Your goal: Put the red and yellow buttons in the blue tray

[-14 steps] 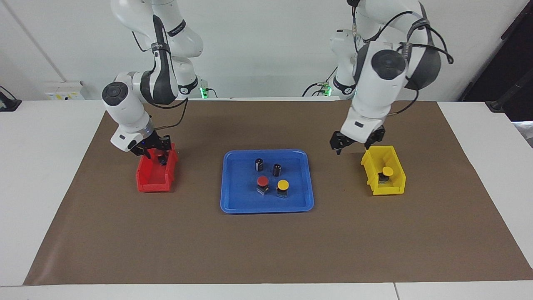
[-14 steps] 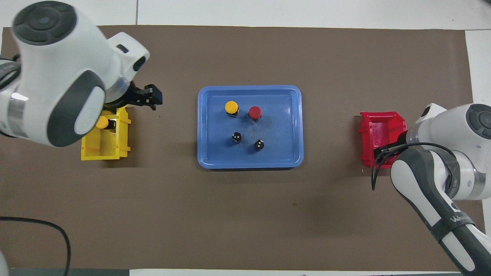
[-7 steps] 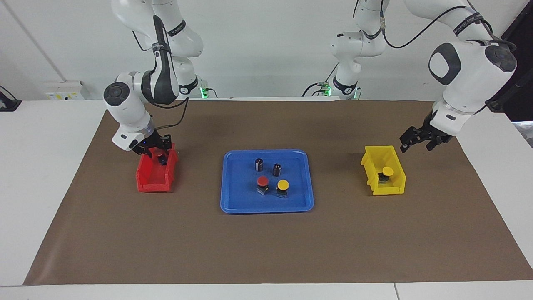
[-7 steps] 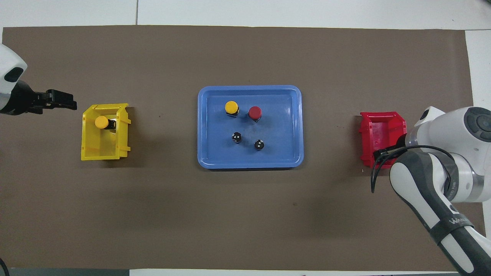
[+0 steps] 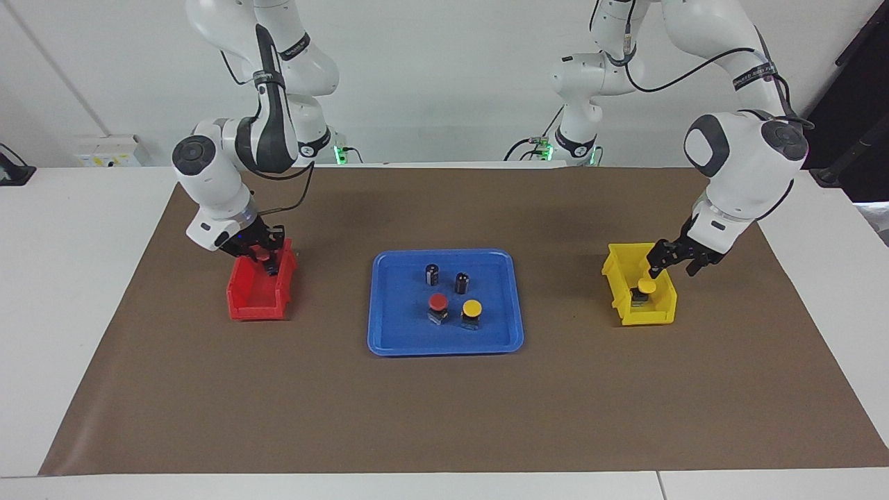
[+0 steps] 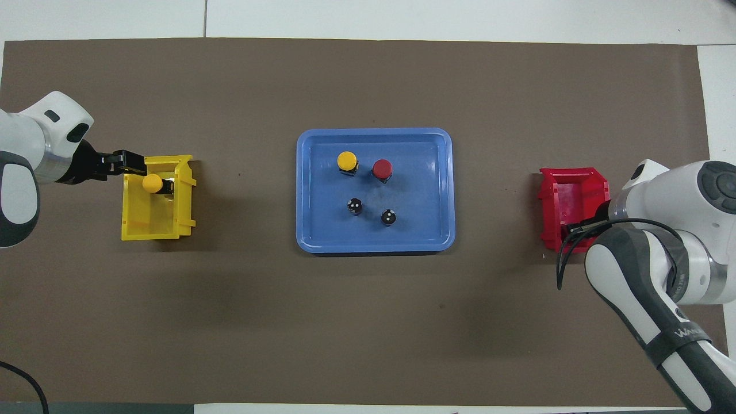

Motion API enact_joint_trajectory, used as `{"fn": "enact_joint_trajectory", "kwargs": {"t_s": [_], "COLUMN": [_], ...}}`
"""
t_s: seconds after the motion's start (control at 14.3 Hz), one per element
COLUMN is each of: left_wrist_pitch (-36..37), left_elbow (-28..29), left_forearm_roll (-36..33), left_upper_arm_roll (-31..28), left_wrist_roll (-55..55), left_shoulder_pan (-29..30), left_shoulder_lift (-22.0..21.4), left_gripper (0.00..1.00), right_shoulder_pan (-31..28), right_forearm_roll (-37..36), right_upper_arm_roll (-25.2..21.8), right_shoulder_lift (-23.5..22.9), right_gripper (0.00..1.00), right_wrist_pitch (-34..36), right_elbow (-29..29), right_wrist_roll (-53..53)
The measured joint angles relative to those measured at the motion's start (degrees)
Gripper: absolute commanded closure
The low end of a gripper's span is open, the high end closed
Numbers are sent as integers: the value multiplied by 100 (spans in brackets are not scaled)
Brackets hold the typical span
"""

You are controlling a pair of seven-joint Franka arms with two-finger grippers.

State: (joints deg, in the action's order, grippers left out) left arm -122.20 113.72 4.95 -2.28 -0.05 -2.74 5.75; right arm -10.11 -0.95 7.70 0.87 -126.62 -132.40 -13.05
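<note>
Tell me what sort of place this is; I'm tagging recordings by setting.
Probably a robotics lab: two robot arms bolted at a white table, brown paper mat, and a staged sorting set of blue tray and small bins.

You've got two red buttons [image 5: 438, 301] [image 5: 266, 255], two yellow buttons [image 5: 472, 306] [image 5: 646, 285], two dark cylinders [image 5: 432, 273] [image 5: 462, 282], one blue tray [image 5: 389, 347], one red bin [image 5: 253, 305], one yellow bin [image 5: 649, 318].

A white table [image 5: 62, 278] is standing against a plain white wall [image 5: 444, 76], with a brown paper mat [image 5: 444, 417] lying across most of its top. A white socket box [image 5: 107, 149] is sitting by the wall, and even light is falling over everything
</note>
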Motion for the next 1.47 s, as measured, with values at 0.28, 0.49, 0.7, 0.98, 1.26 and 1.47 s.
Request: {"fn": "enact_joint_trajectory", "kwargs": {"t_s": [0.28,0.49,0.7,0.98,1.26,1.47], "left_wrist_pitch": [-567,-762,-786,-804,-808,-813], "left_elbow": [372,423,424,424,474,557], "left_forearm_roll": [0,0,-50,-279,-292,-293], "left_upper_arm_roll": [14,19,17,-21,-25,-23], "left_wrist_roll": [-291,-304,-286,-253,-210,-207], "left_shoulder_pan": [-150,-253,-287,-272,-273,-276], "left_shoulder_lift": [55,186,245,252,253,253], "left_gripper": [26,26,29,35,36,57], "right_shoulder_pan": [16,225,817,1914,2453,2641], "right_forearm_roll": [0,10,59,208,155,-74], "right_upper_arm_roll": [10,17,25,60,61,57], "right_shoulder_lift": [-92,-467,-959,-1685,-2699,-3153], "right_gripper": [80,80,85,86,85,83], "right_wrist_pitch": [1003,2260,2664,2623,2469,1604], "right_elbow": [933,2495,3610,4430,5303,5374], "right_wrist_roll": [0,27,895,2952,3973,4318]}}
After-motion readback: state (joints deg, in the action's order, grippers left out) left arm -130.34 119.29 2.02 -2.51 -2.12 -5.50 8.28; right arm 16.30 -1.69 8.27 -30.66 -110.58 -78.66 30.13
